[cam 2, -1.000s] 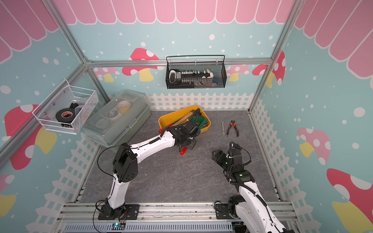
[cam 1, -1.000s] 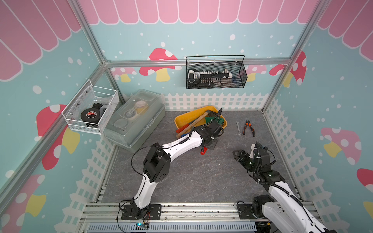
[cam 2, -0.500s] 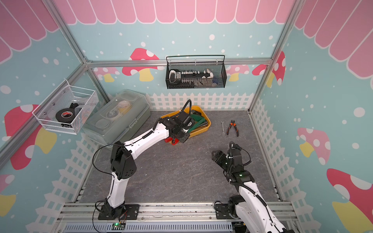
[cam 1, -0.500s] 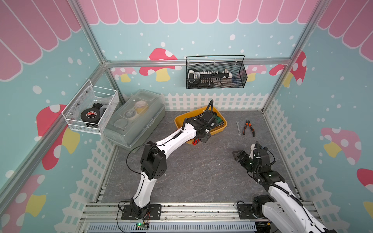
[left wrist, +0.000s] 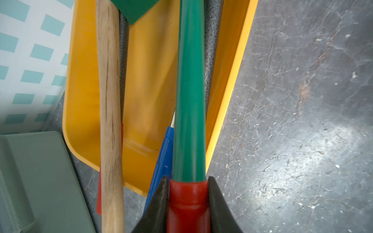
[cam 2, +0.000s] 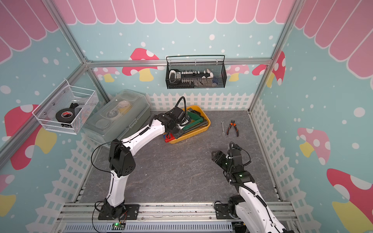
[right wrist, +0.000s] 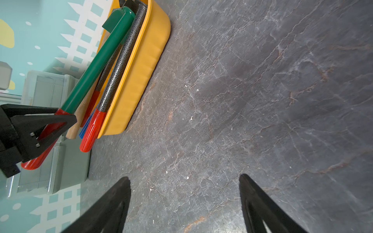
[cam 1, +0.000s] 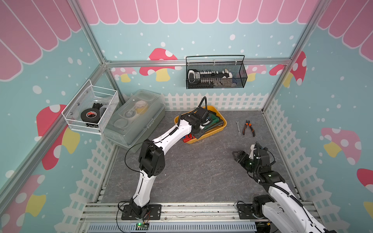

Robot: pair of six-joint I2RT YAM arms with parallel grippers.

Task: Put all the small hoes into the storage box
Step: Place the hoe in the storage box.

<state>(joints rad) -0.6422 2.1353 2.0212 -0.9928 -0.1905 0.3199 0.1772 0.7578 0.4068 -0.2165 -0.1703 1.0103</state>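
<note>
At the bench's (cam 1: 201, 171) back left corner stands the grey lidded box (cam 1: 137, 119). Just right of it, at the middle of the back edge, the yellow storage box (left wrist: 147, 84) lies slantwise. My left tool (left wrist: 188, 179) is clenched on the red grip of the small hoe (left wrist: 190, 90), one finger on each side. The hoe's green shaft runs lengthways inside the storage box, on top of what is already there. Its red grip sticks out past the box's front left end, where I hold it. Whether the shaft's weight rests on the pile I cannot tell. Beside it lie a wooden handle (left wrist: 110, 100), a blue handle (left wrist: 165, 153) and speckled grey handles (right wrist: 121, 60) with red grips, which also poke over that end.

Further right, near the back right corner, a small wrench (cam 1: 238, 128) and orange-handled pliers (cam 1: 248, 129) lie side by side on the bench, apart from the box. My right tool (right wrist: 184, 177) hangs above bare bench toward the right edge, released, fingers spread wide and holding nothing.
</note>
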